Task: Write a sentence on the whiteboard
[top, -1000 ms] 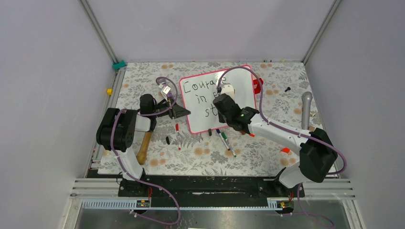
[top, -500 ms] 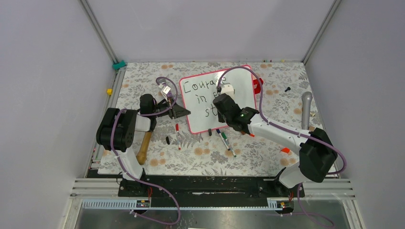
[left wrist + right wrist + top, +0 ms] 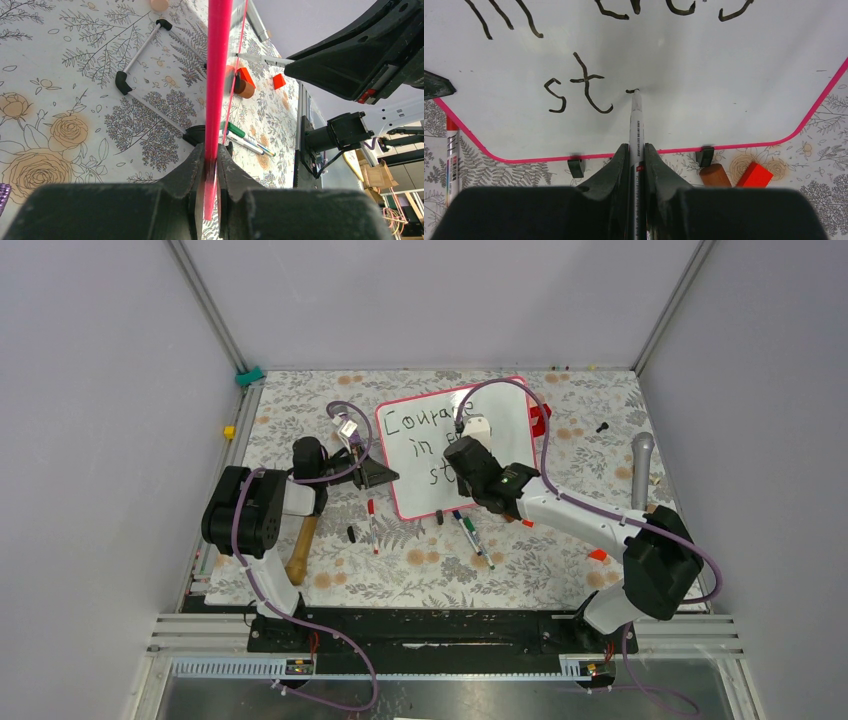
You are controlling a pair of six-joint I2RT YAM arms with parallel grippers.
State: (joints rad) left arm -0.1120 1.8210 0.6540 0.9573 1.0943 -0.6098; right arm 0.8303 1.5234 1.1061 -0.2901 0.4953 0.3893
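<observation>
The whiteboard [image 3: 508, 416], white with a pink frame, lies tilted on the flowered table. The sentence [image 3: 424, 423] in black marker reads "Courage", "in" and more, partly hidden under my right arm; in the right wrist view its last line [image 3: 579, 91] reads "st". My right gripper [image 3: 636, 150] is shut on a grey marker [image 3: 636, 122], whose tip touches the board [image 3: 724, 70] at a short fresh stroke right of the "t". My left gripper [image 3: 211, 156] is shut on the board's pink edge [image 3: 219, 75], at the board's left side [image 3: 384, 474].
Loose markers [image 3: 470, 532] and a red-capped one [image 3: 372, 524] lie just below the board. A wooden handle [image 3: 299, 546] lies by the left arm, a microphone [image 3: 641, 468] at the right. A red block [image 3: 755, 175] and a wooden cylinder [image 3: 715, 176] sit near the board's lower edge.
My right arm has shifted slightly to the left, the marker still on the board. The left gripper and the board have stayed where they were.
</observation>
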